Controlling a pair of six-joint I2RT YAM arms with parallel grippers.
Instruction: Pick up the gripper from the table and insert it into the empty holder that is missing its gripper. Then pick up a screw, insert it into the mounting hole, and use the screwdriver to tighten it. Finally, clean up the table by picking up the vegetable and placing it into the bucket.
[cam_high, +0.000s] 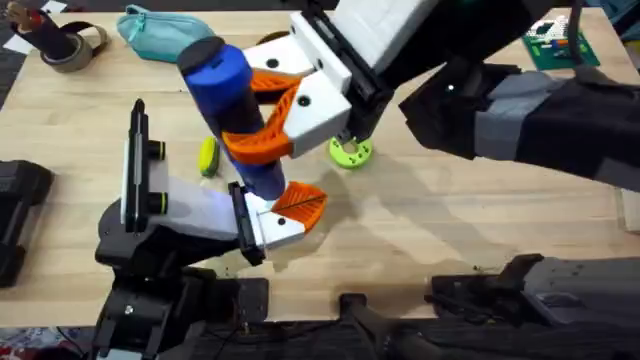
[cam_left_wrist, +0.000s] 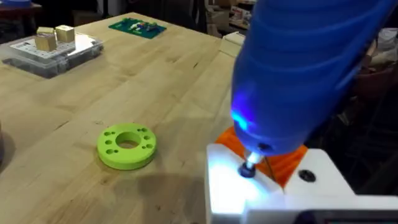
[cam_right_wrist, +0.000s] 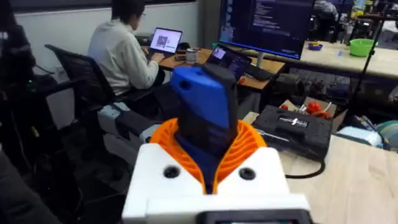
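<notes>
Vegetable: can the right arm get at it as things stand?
Probably not: the right gripper is shut on the screwdriver, which stands between it and the vegetable.

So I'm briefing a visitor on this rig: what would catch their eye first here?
The big blue screwdriver is held in the air above the table, clamped between the right gripper's orange-padded fingers, its bit pressed down at a screw on the left gripper's white finger with a blue light glowing at the tip. On the table lie the bright-green disc and the small yellow-green vegetable.
</notes>
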